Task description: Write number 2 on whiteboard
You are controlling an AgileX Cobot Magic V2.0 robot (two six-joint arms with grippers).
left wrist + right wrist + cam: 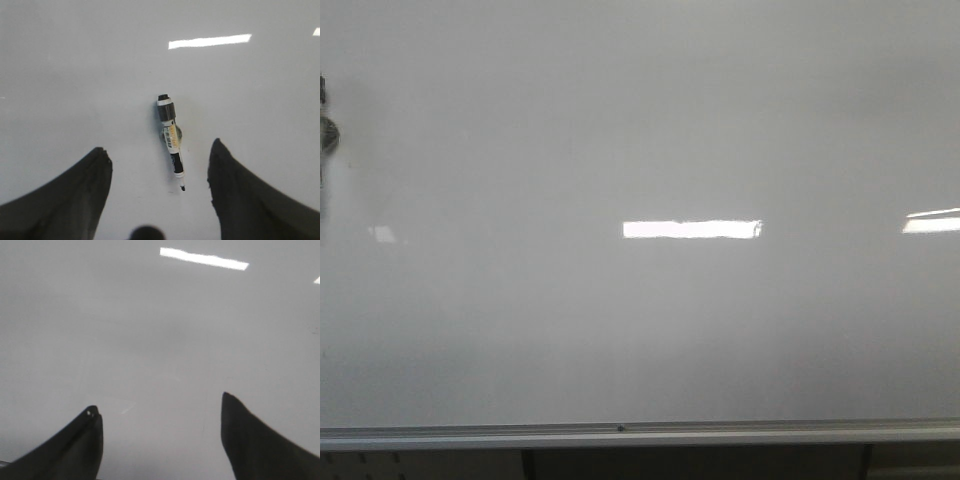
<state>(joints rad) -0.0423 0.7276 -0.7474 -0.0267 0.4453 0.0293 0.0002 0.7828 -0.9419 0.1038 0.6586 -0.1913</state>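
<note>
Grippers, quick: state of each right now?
Left gripper: open, empty; black-and-white marker pen lies between its fingers on the glossy white whiteboard.
Right gripper: open, empty.

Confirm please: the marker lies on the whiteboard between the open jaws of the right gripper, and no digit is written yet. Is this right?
Not quite. It is the left gripper whose open jaws frame the marker lying on the whiteboard; the left wrist view shows it. The right gripper is open over bare board. No digit is visible yet.
</note>
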